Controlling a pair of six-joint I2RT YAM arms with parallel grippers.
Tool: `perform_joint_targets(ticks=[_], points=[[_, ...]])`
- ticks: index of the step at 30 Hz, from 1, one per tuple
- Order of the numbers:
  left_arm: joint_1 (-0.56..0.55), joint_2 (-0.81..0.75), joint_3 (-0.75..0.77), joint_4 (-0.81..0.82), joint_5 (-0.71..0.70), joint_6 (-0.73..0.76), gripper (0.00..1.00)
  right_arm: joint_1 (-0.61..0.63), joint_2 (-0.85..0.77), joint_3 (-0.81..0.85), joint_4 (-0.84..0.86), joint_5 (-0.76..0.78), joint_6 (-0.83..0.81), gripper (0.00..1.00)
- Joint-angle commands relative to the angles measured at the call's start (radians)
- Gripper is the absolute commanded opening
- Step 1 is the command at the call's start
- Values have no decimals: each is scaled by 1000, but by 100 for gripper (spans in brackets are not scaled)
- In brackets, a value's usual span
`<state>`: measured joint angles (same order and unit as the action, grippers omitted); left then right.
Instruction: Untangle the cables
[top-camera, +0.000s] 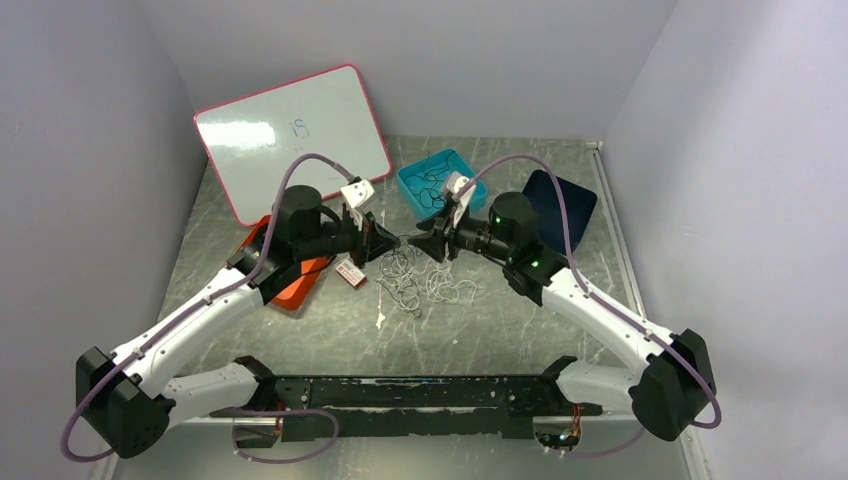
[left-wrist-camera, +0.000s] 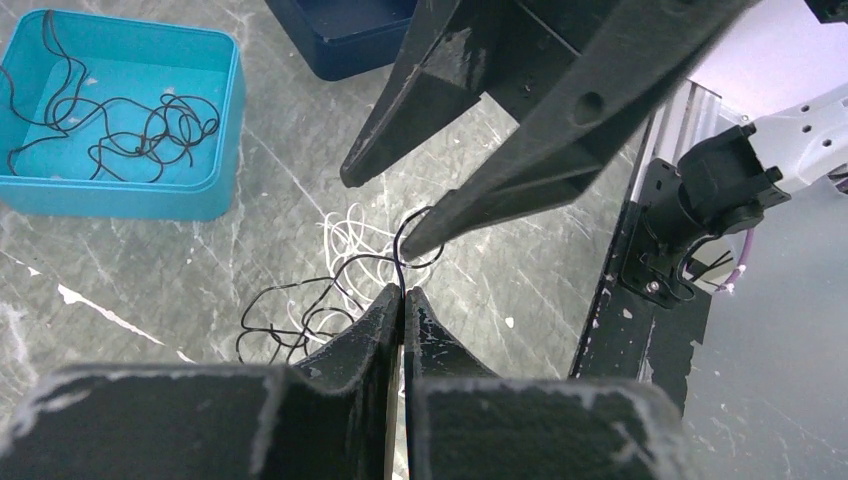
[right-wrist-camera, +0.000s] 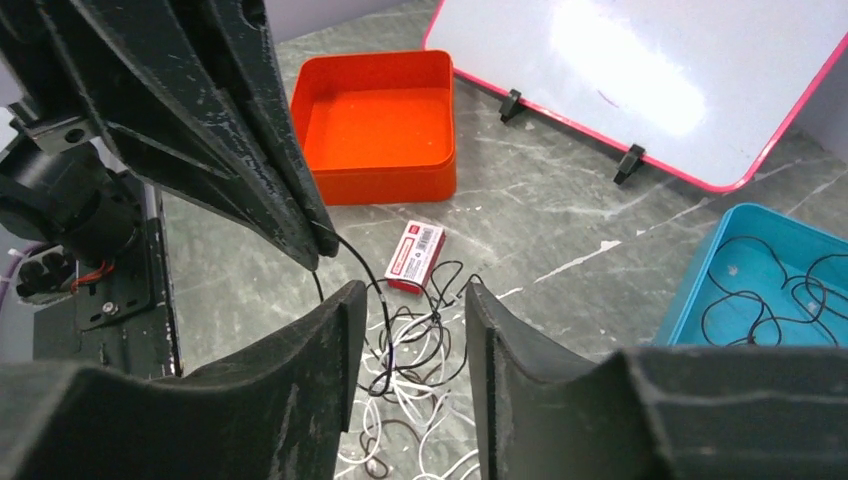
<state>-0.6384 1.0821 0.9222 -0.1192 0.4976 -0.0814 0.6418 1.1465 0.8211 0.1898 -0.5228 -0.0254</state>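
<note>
Over the middle of the table (top-camera: 500, 330), pinches one black cable (left-wrist-camera: 398, 268) in the tightly closed left end effector (left-wrist-camera: 403, 295), above the black and white cables (top-camera: 415, 280) tangled on the surface; faces the right end effector (right-wrist-camera: 408, 292), jaws apart, at that strand.

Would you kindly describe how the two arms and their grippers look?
Left arm and right arm: white links, black joints, a mauve cable looping along each; green lights on the right. Left gripper and right gripper: black, tapered, scuffed fingers.
</note>
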Motion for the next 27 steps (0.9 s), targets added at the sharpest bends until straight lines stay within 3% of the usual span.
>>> perform_joint_targets(ticks=[1,5,10,13,16,19,21,24,27], points=[[5,-26,3,0,49,21,7,6,24,59,-86,4,-42,41],[6,-24,0,6,55,19,7,7,35,79,-120,-9,-38,27],[5,-34,-17,25,37,5,7,7,27,107,-139,-16,-11,2],[5,-40,-25,36,25,-5,9,6,15,125,-155,-7,2,0],[6,-50,-34,47,9,-19,28,6,-6,145,-162,31,28,0],[6,-68,-56,69,-17,-41,56,6,-17,192,-192,75,68,0],[5,-80,-76,99,-31,-63,70,7,-18,242,-206,102,111,0],[5,-92,-109,189,-48,-106,82,6,-1,294,-233,120,181,0],[5,-89,-144,291,-73,-142,87,11,15,332,-246,129,237,0]])
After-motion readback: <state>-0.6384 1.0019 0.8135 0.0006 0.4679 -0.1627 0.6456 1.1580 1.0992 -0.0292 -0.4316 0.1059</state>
